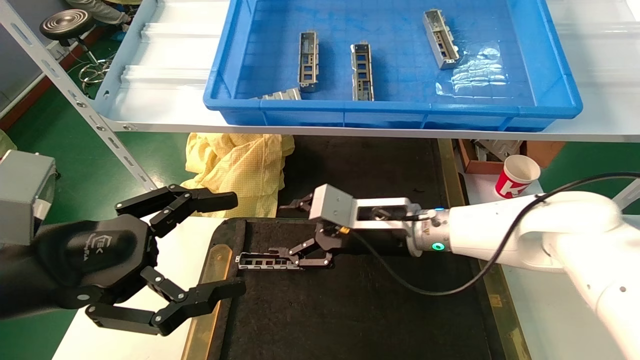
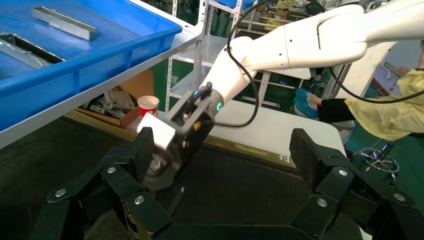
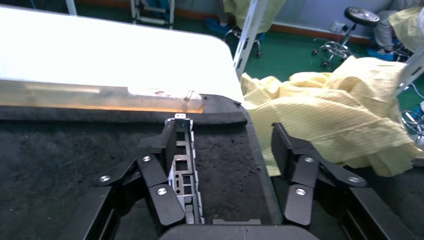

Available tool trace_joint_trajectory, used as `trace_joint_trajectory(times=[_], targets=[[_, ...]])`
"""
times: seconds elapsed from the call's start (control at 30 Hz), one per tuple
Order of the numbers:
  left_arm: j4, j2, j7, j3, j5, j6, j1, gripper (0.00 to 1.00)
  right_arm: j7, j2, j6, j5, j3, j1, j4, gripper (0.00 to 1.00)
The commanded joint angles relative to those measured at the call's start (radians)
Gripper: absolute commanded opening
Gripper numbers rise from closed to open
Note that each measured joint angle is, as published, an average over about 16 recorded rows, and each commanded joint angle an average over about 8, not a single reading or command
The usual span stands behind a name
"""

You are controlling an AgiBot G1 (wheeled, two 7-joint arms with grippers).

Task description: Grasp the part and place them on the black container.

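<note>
One part (image 1: 265, 261), a silver-grey channel with rectangular cutouts, lies flat on the black container (image 1: 350, 310) near its left brass strip. My right gripper (image 1: 290, 229) is low over it and open. In the right wrist view the part (image 3: 182, 165) runs along the inside of one finger (image 3: 167, 150), while the other finger stands far off over the container's edge, and my right gripper (image 3: 225, 137) holds nothing. My left gripper (image 1: 235, 244) hovers open at the container's left edge. In the left wrist view my left gripper (image 2: 222, 150) is empty above the black container (image 2: 235, 185).
A deep blue crate (image 1: 550, 100) on the shelf behind holds several more parts (image 1: 362, 70). A yellow cloth (image 1: 240, 165) lies behind the container's left corner. A red-and-white paper cup (image 1: 517, 175) and a cardboard box (image 1: 540, 150) sit at the right.
</note>
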Motion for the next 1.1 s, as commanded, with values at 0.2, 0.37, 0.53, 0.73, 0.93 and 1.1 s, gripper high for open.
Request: trace_joint_trajectory(times=[0.2,0.37,0.53,0.73,0.93,1.1], targets=[[0.000,0.000,0.000,0.000,0.000,0.000,0.000,1.00,0.009,0.008,-0.033,0.024,0.012,0.007,-0.020,1.00],[0.000,0.000,0.000,0.000,0.000,0.000,0.000,1.00,0.013,0.013,-0.026,0.018,0.016,0.002,-0.005,1.00],[0.000,0.000,0.000,0.000,0.000,0.000,0.000,1.00,0.049,0.048,-0.041,0.018,0.057,-0.023,0.045,1.00],[0.000,0.000,0.000,0.000,0.000,0.000,0.000,1.00,0.120,0.117,-0.070,0.019,0.138,-0.073,0.143,1.00],[0.000,0.000,0.000,0.000,0.000,0.000,0.000,1.00,0.192,0.188,-0.100,0.021,0.222,-0.123,0.244,1.00],[0.000,0.000,0.000,0.000,0.000,0.000,0.000,1.00,0.253,0.247,-0.125,0.022,0.291,-0.166,0.329,1.00]])
